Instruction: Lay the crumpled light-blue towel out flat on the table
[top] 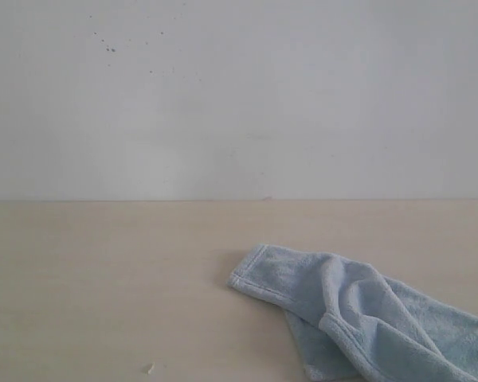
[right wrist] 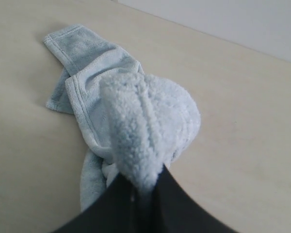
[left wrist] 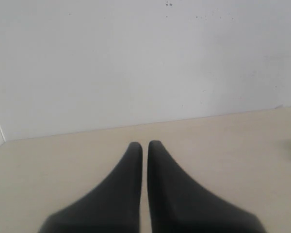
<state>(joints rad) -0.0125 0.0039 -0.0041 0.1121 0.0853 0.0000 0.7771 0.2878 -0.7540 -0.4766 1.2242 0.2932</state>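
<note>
Towel (top: 366, 318): it is lying crumpled on the near right part of the bench (top: 103, 278), folded over itself in several layers, with the stitched hem showing along its left end. The right and near edges of the exterior view are cutting it off, so its full extent cannot be judged there.

Right tool (right wrist: 146, 187): its two dark fingers are pressing together on a bunched fold of the towel. That fold is standing up close to the wrist camera and is showing only as blurred fleece. The rest of the cloth is trailing down and away onto the bench, where it is lying in loose folds. The fleece is covering the fingertips themselves.

Left tool (left wrist: 145, 144): its fingers are standing closed with only a thin slit between them, and they are gripping nothing. It is hovering over bare bench and pointing toward the wall (top: 239, 95), well apart from the towel. A pale smudge at the edge of that wrist view is too blurred to identify.

Both tools are sitting outside the exterior view.

Other marks: a few dark specks are showing high on the wall, and a small pale fleck (top: 149, 368) is lying on the near bench, left of the towel.
</note>
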